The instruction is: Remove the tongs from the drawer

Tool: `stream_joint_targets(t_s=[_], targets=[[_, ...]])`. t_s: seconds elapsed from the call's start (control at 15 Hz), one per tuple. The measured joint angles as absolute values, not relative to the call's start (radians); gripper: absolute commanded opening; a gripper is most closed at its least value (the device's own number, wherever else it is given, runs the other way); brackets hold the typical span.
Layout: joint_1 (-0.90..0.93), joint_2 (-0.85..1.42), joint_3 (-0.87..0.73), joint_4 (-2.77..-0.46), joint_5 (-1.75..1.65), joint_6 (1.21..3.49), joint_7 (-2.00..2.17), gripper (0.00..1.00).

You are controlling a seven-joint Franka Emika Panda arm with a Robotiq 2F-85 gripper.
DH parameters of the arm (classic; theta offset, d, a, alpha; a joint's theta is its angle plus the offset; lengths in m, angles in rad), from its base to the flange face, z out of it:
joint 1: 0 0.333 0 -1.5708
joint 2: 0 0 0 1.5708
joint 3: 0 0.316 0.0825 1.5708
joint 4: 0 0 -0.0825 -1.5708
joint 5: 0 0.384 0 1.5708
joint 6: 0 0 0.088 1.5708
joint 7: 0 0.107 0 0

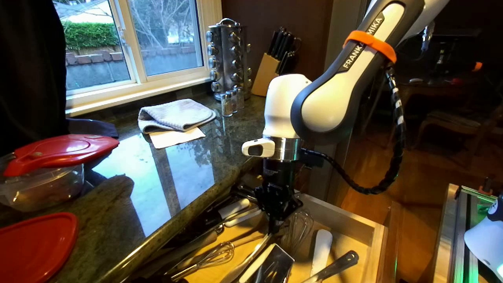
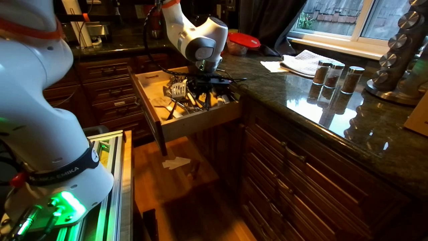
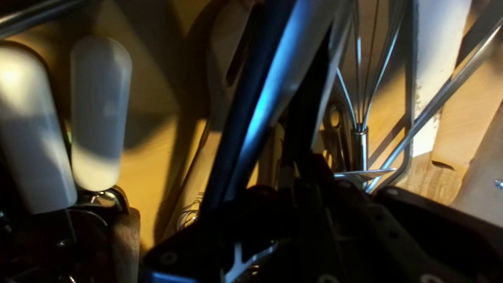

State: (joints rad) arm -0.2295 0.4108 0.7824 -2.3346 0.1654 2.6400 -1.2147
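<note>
The open wooden drawer (image 1: 346,214) is full of utensils; it also shows in an exterior view (image 2: 204,121). My gripper (image 1: 274,228) points down into it, its fingers close together. In the wrist view, the gripper (image 3: 290,175) is dark, and its fingers appear shut on a long shiny metal piece that looks like the tongs (image 3: 271,90). The tongs' metal arms run up and away from the fingers. In an exterior view, the tongs (image 1: 251,254) slope down to the lower left from the fingertips. The exact contact is hidden in shadow.
Whisks (image 1: 220,253) (image 3: 359,118), white handles (image 3: 100,114), a white spatula (image 1: 322,245) and a black-handled utensil (image 1: 342,261) lie around the gripper. The countertop edge (image 1: 173,220) runs close beside the drawer. A slotted turner (image 2: 179,89) stands up in the drawer.
</note>
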Motion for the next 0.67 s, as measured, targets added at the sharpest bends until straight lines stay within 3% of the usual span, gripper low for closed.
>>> stream_joint_targets(t_s=[0.67], targets=[[-0.193,0.297,0.818,-2.300,0.356,2.425,-1.399,0.01]])
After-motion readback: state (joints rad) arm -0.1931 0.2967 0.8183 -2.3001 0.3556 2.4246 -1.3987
